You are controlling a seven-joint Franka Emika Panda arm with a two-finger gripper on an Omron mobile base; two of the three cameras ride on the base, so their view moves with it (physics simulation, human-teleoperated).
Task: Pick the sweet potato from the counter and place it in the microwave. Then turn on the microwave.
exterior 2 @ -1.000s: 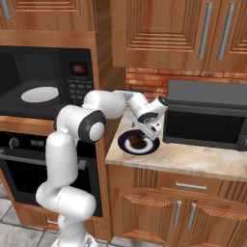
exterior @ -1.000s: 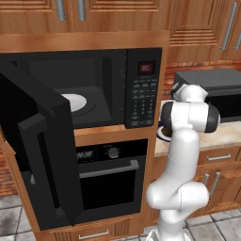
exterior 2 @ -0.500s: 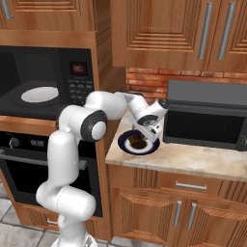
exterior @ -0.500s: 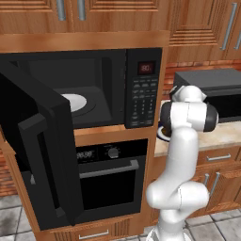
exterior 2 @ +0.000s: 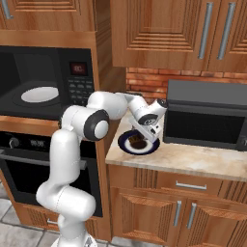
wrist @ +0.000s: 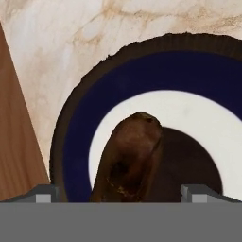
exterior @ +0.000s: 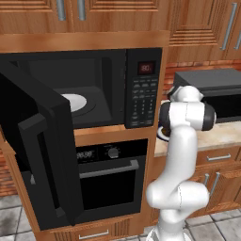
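1. We see the sweet potato [wrist: 130,158] lying on the dark brown centre and white ring of a round plate [wrist: 75,142] with a dark blue rim; in the right base view the sweet potato [exterior 2: 138,143] is a small dark lump on that plate [exterior 2: 126,146].
2. The plate sits on the counter [exterior 2: 193,157] near its left end, close to the front edge and just beside the wooden cabinet side [wrist: 16,142].
3. Our gripper [exterior 2: 149,135] hangs directly over the plate with its fingers spread wide, one on each side of the sweet potato, pinching nothing.
4. A smaller dark grey box appliance [exterior 2: 207,116] stands on the counter to the right of the plate, against the brick wall.
5. The microwave [exterior: 94,89] has its door [exterior: 42,150] swung wide open; inside lies an empty white plate [exterior: 75,101].
6. A black oven [exterior: 106,176] sits below the microwave.
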